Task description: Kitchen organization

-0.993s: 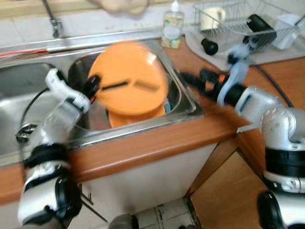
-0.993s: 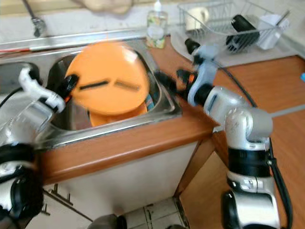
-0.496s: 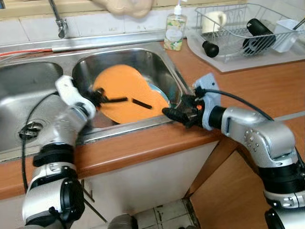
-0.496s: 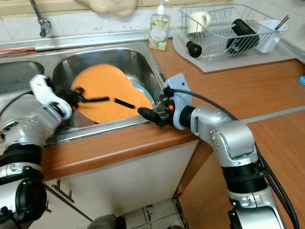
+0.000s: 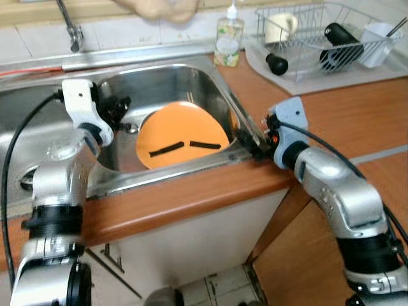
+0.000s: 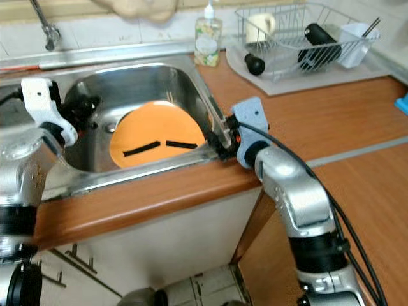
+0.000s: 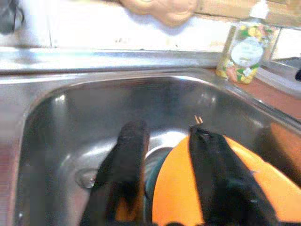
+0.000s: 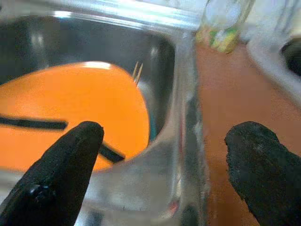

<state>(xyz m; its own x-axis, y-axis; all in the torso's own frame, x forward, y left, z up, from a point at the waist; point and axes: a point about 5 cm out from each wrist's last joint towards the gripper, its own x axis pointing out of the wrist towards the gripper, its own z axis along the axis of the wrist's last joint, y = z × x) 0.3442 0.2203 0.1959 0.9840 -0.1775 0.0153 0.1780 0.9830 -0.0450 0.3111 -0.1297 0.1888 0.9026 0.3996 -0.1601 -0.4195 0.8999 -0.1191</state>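
A round orange plate with two black marks lies tilted in the right sink basin. My left gripper hangs open at the basin's left wall, just beside the plate's edge; in the left wrist view the plate lies under one of its black fingers. My right gripper is open at the sink's front right corner. Its fingers stand wide apart on either side of the steel rim, with the plate below. Something teal sits partly hidden under the plate.
A soap bottle stands behind the sink. A wire dish rack holding a mug and black items sits on a grey mat at the back right. The faucet and a second basin are on the left. Wooden counter stretches right.
The left gripper held the orange plate raised over the sink, lowered it and let go; it now rests in the basin. The right gripper came back to the sink's front right rim.
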